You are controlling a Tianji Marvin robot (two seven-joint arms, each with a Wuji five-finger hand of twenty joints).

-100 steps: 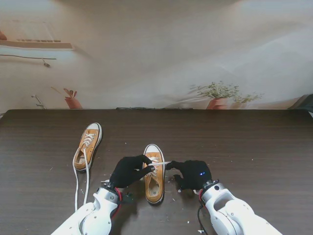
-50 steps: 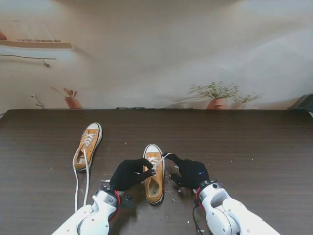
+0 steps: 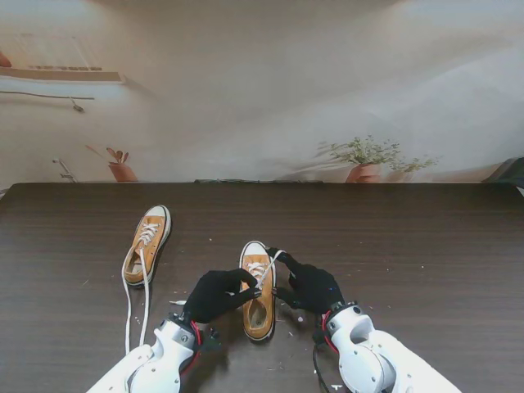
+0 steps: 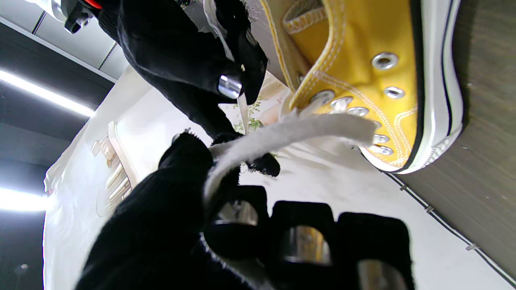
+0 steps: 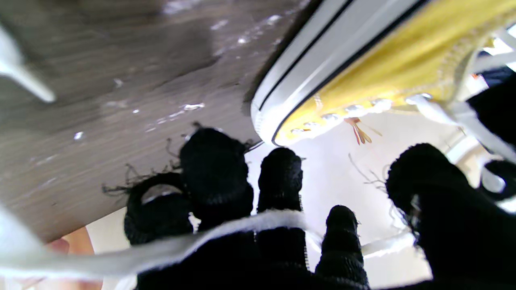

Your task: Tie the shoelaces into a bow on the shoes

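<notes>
A yellow canvas shoe [image 3: 259,296] with a white toe cap lies in the middle of the table, toe pointing away from me. My left hand [image 3: 216,295] is beside its left flank, shut on a white shoelace end [image 4: 290,131] pinched between thumb and forefinger. My right hand [image 3: 310,286] is at the shoe's right flank, partly open around the other shoelace end [image 3: 269,263], which slants up from the eyelets. In the right wrist view that lace [image 5: 242,225] runs across the black-gloved fingers [image 5: 280,189]. The two hands nearly meet over the shoe's tongue.
A second yellow shoe [image 3: 148,244] lies farther away on my left, its loose white laces [image 3: 129,315] trailing toward me over the dark wooden table [image 3: 426,246]. Small white flecks are scattered around the middle shoe.
My right hand has moved left and farther from me, up to the shoe's side. The lace between the hands went from nearly level to slanting. My left hand shifted slightly nearer to me.
</notes>
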